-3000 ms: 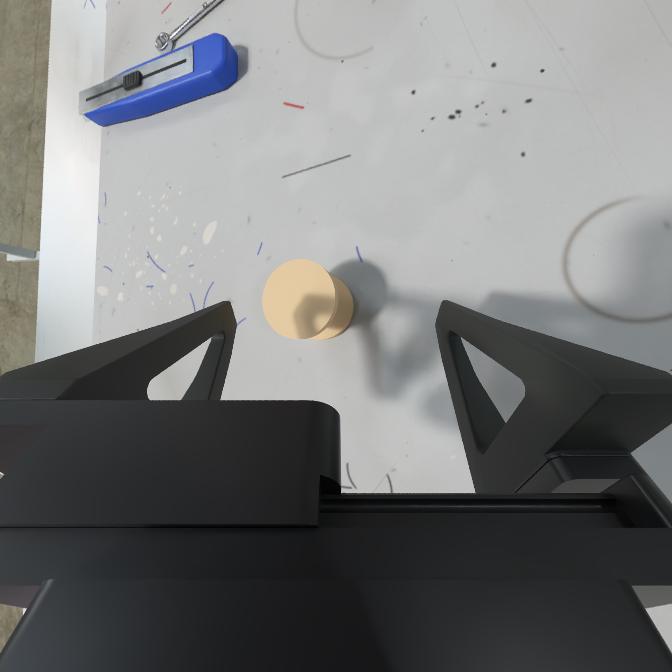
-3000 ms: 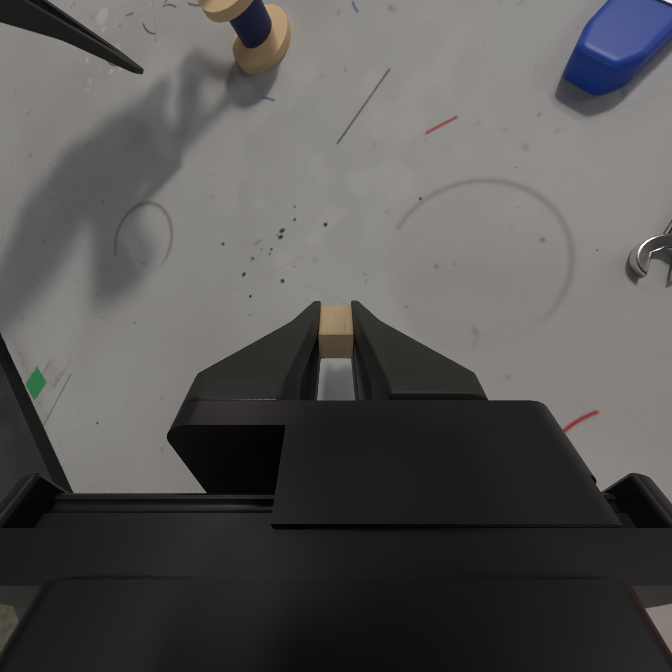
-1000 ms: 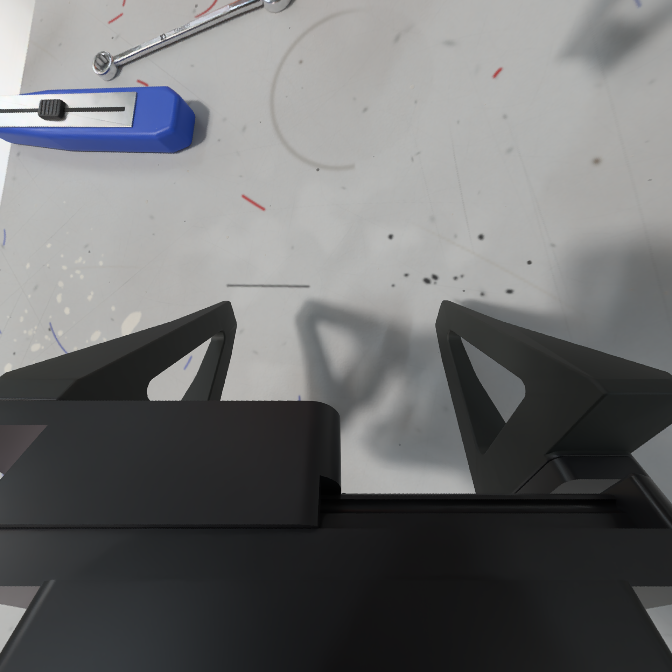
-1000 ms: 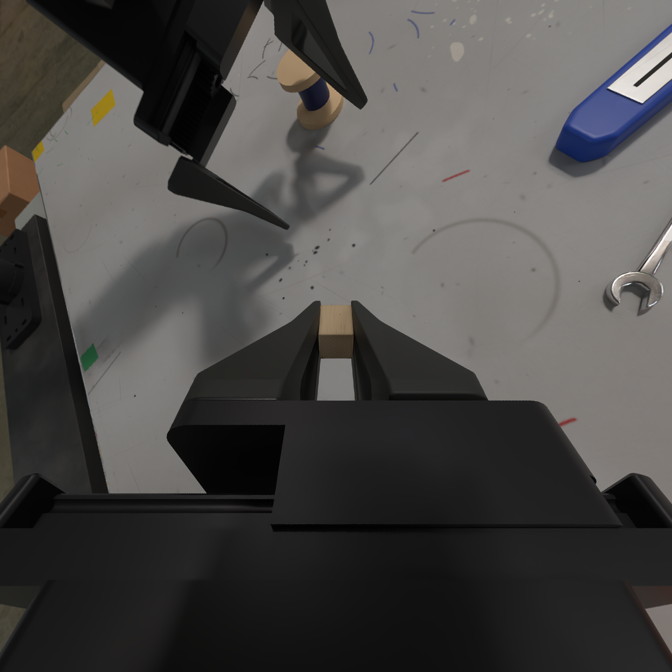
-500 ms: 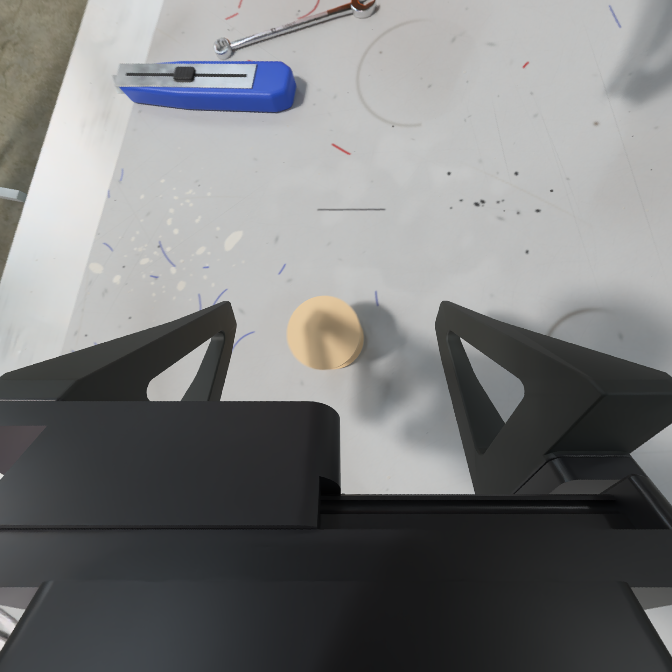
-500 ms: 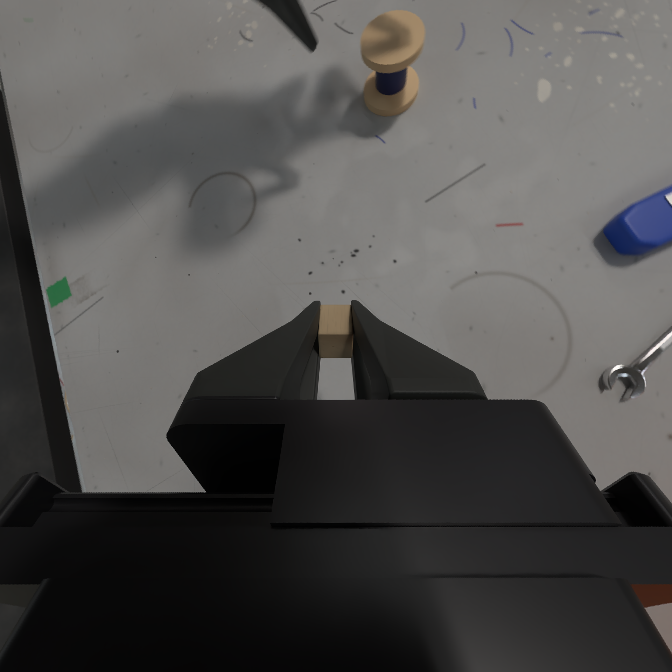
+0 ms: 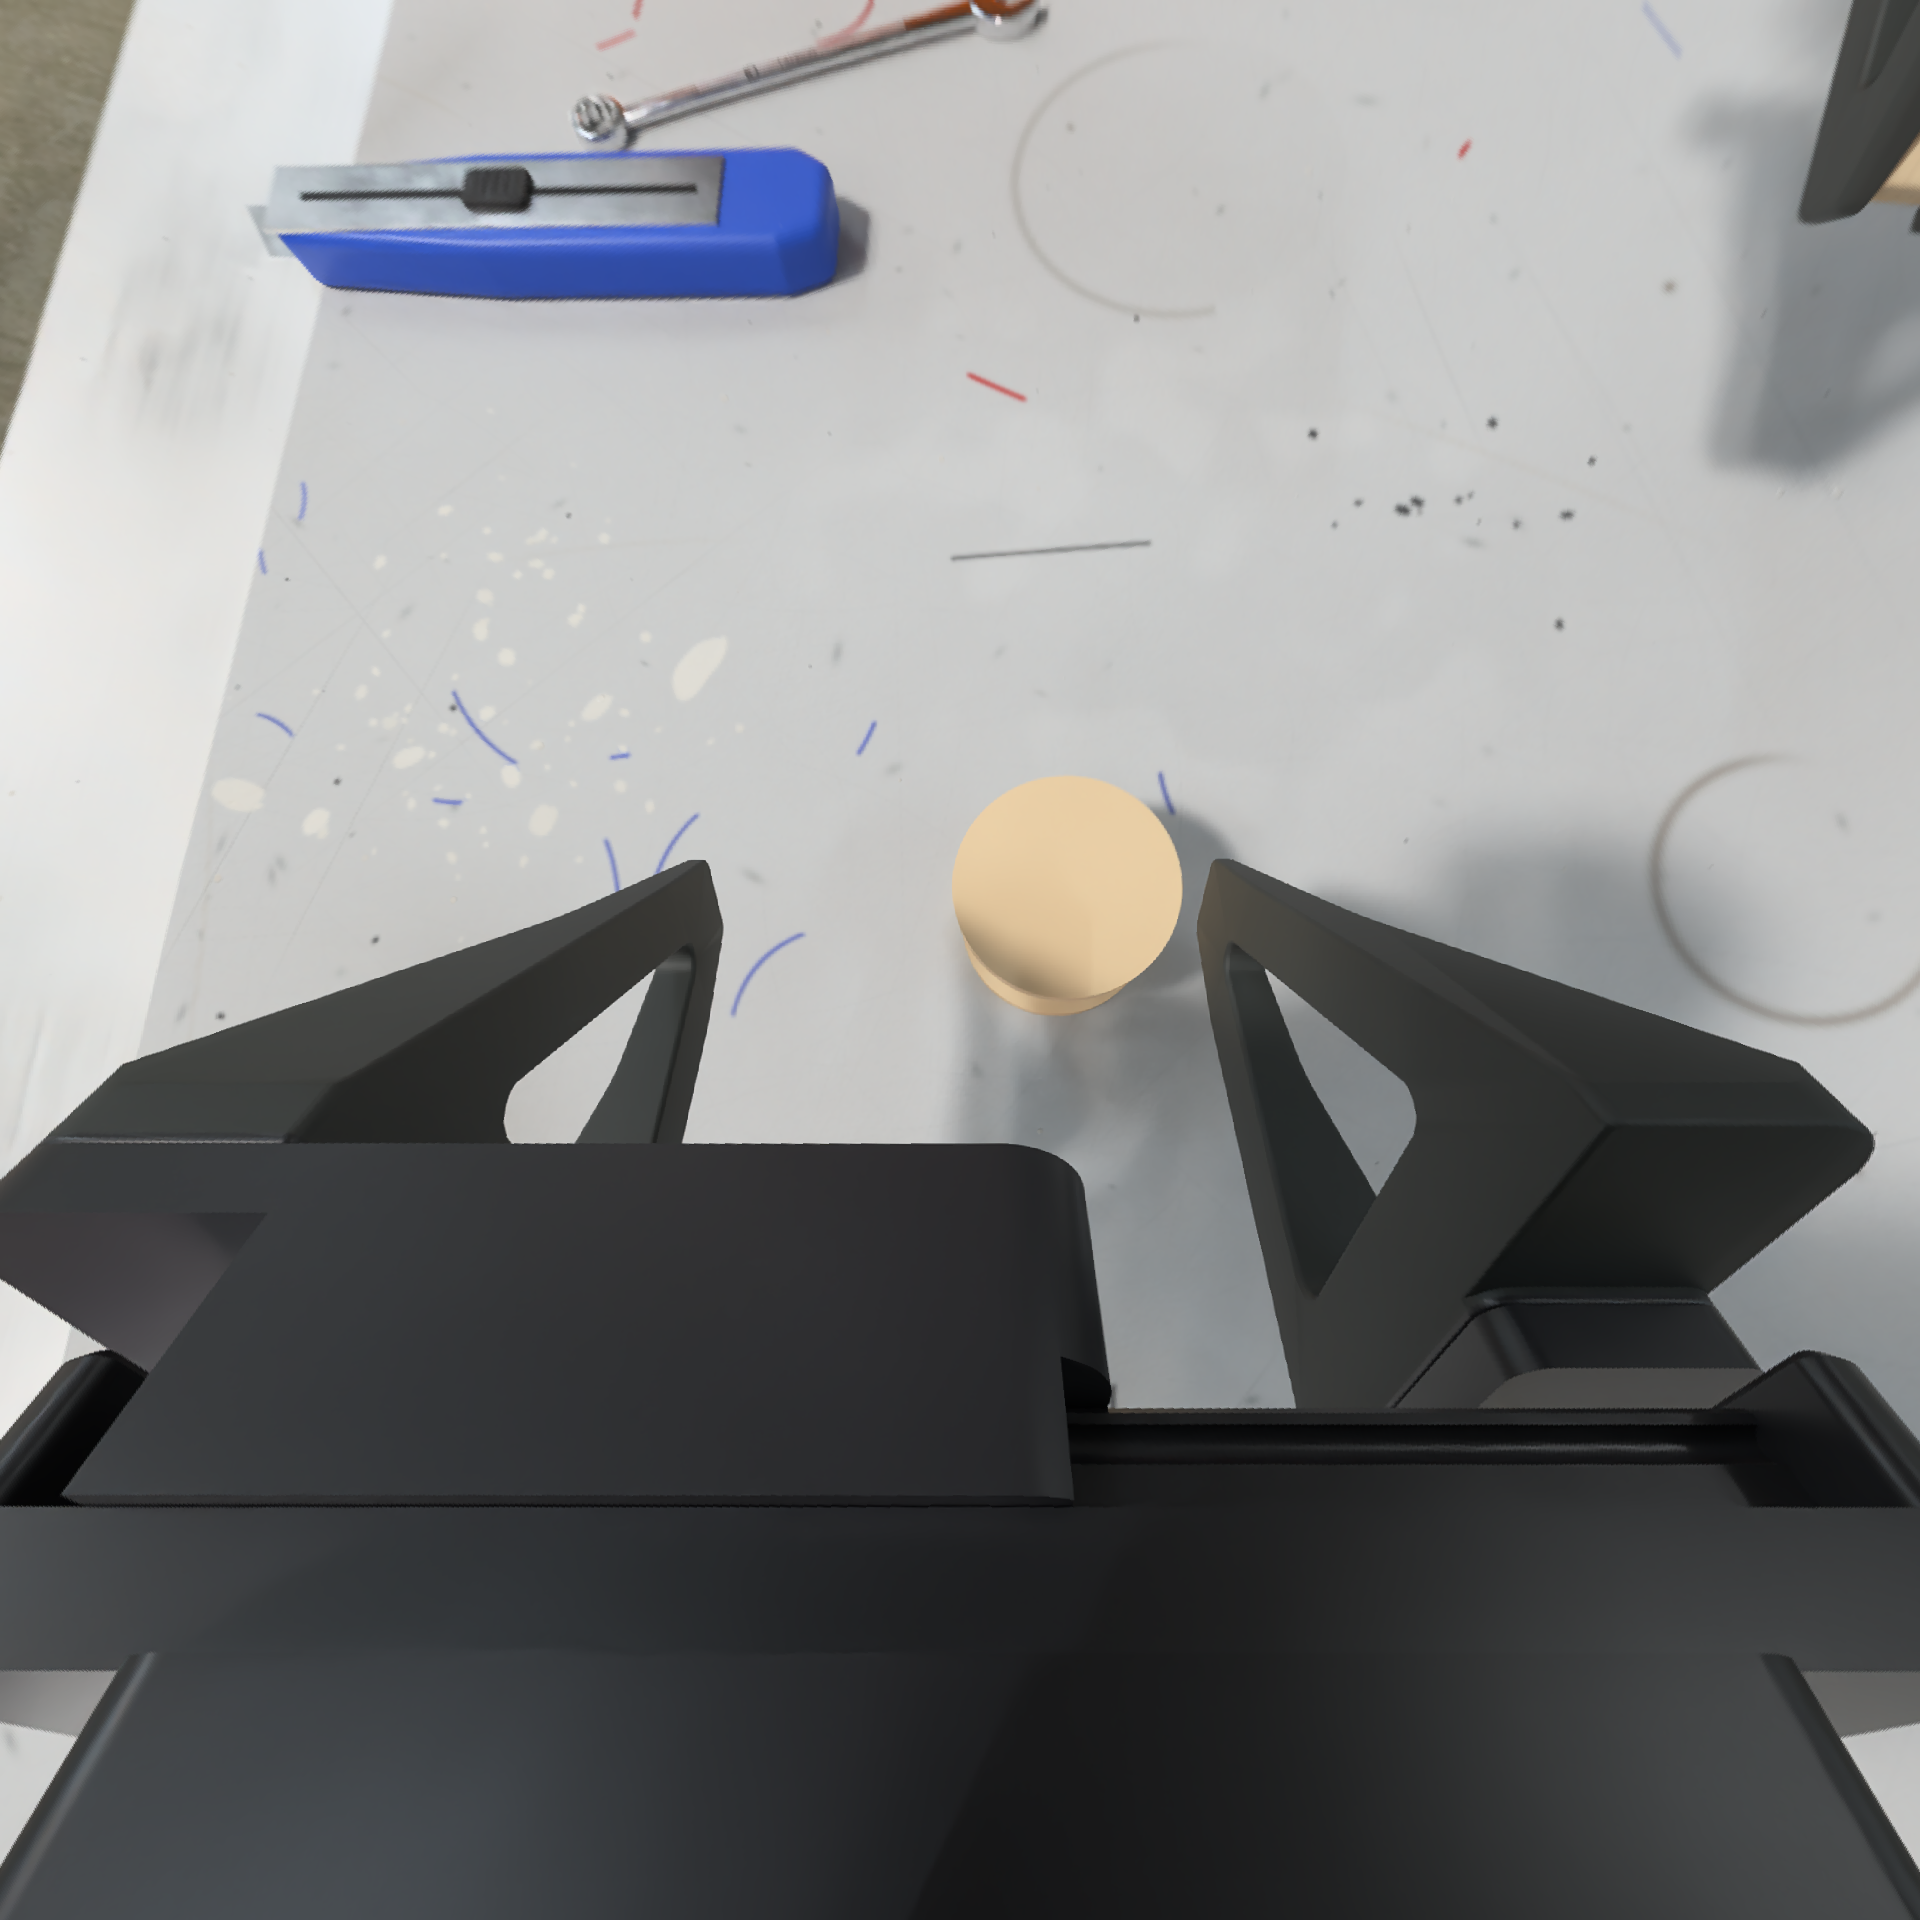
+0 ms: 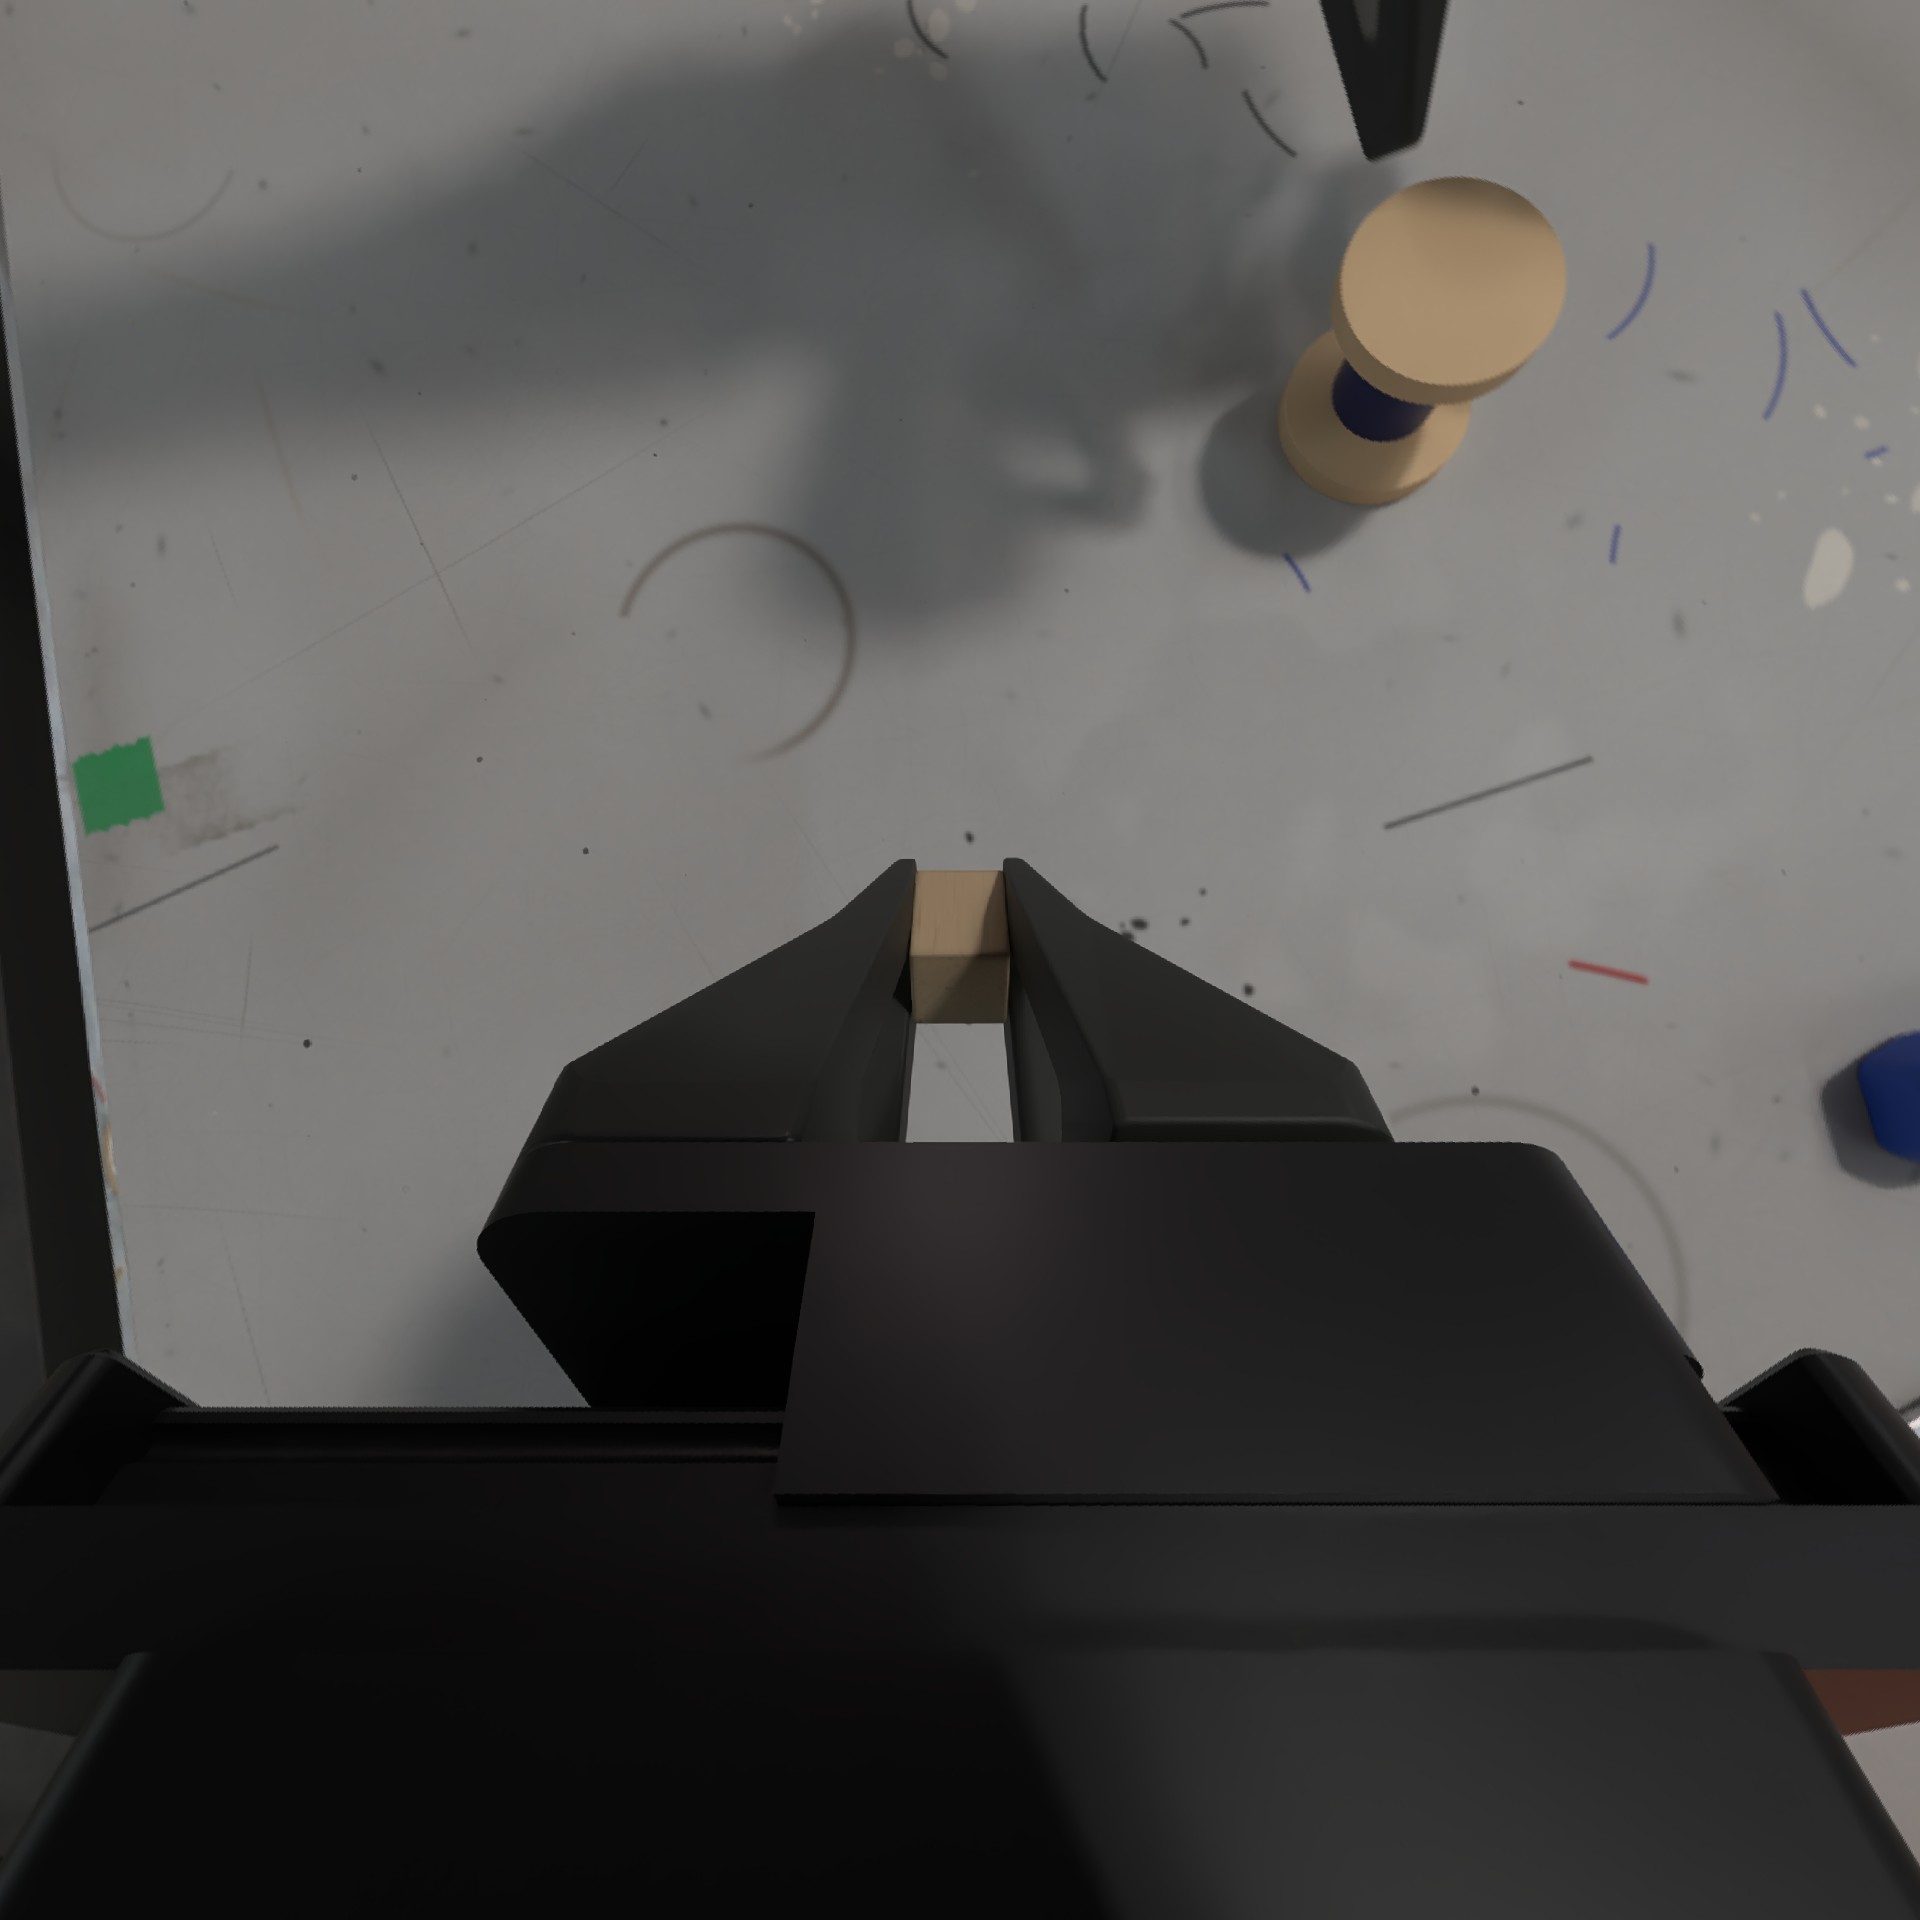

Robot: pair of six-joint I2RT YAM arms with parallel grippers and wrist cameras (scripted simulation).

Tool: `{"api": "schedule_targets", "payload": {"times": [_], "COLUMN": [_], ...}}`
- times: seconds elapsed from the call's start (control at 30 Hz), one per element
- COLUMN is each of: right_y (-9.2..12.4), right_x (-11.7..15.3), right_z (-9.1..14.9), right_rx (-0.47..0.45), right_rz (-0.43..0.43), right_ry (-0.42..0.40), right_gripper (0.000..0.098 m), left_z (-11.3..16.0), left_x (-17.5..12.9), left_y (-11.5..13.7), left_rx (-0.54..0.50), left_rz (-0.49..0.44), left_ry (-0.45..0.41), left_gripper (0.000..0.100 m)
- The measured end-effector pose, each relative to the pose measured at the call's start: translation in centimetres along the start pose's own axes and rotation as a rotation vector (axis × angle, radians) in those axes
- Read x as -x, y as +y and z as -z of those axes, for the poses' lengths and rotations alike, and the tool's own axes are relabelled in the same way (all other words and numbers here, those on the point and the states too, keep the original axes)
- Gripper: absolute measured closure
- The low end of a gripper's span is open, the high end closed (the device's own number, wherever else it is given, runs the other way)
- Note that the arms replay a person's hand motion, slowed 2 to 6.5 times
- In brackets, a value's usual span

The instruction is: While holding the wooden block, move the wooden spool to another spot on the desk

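Observation:
The wooden spool point(image 7: 1066, 888) stands upright on the grey desk, seen from above in the left wrist view. My left gripper point(image 7: 956, 883) is open, with the spool between its fingers and nearer the right finger point(image 7: 1247, 914), not touching. In the right wrist view the spool point(image 8: 1413, 343) shows its blue core at the upper right, with a left fingertip point(image 8: 1377, 73) above it. My right gripper point(image 8: 959, 883) is shut on the small wooden block point(image 8: 958, 940) and holds it above the desk.
A blue utility knife point(image 7: 561, 223) and a metal wrench point(image 7: 790, 68) lie at the far left of the desk. The desk's left edge point(image 7: 125, 520) is close. A green tape square point(image 8: 117, 784) sits by the dark edge rail point(image 8: 26, 831).
My left gripper has moved down and left towards the spool, which now sits nearer its right finger. My right gripper, still holding the block, has shifted so the spool appears larger and farther right.

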State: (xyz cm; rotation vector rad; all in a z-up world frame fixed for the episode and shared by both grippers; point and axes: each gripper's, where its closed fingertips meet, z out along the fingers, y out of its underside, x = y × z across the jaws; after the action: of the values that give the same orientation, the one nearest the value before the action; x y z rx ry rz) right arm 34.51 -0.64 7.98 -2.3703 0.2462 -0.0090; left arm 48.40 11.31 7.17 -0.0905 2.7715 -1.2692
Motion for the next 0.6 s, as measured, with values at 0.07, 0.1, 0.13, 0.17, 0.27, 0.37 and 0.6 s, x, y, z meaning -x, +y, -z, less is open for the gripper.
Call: {"api": "schedule_targets", "payload": {"times": [0.07,0.1,0.13,0.17,0.27,0.37,0.6], "right_y": [-0.3,-0.4,-0.5,-0.6,-0.8,-0.9,-1.2], "right_x": [0.2,0.3,0.4,0.5,0.7,0.7,0.6], "right_z": [-0.6,-0.9,-1.2,-1.5,-2.3,-2.9,-3.7], "right_rx": [0.013,0.02,0.027,0.034,0.052,0.068,0.076], "right_rz": [0.019,0.027,0.034,0.041,0.057,0.065,0.069], "right_ry": [-0.009,-0.013,-0.018,-0.023,-0.033,-0.04,-0.056], "right_gripper": [0.0843,0.0843,0.0843,0.0843,0.0843,0.0843,0.0843], "left_z": [-0.4,-0.6,-0.8,-0.9,-1.3,-1.5,-2.1], "left_x": [0.1,0.1,0.1,0.1,-0.1,-0.1,-0.3], "left_y": [0.5,0.8,1.0,1.2,1.5,1.7,1.8], "left_rx": [0.025,0.038,0.05,0.06,0.073,0.073,0.053], "left_rz": [-0.026,-0.039,-0.053,-0.067,-0.102,-0.133,-0.148], "left_ry": [0.013,0.019,0.025,0.032,0.06,0.086,0.146], "left_gripper": [0.022,0.022,0.022,0.022,0.023,0.024,0.027]}}
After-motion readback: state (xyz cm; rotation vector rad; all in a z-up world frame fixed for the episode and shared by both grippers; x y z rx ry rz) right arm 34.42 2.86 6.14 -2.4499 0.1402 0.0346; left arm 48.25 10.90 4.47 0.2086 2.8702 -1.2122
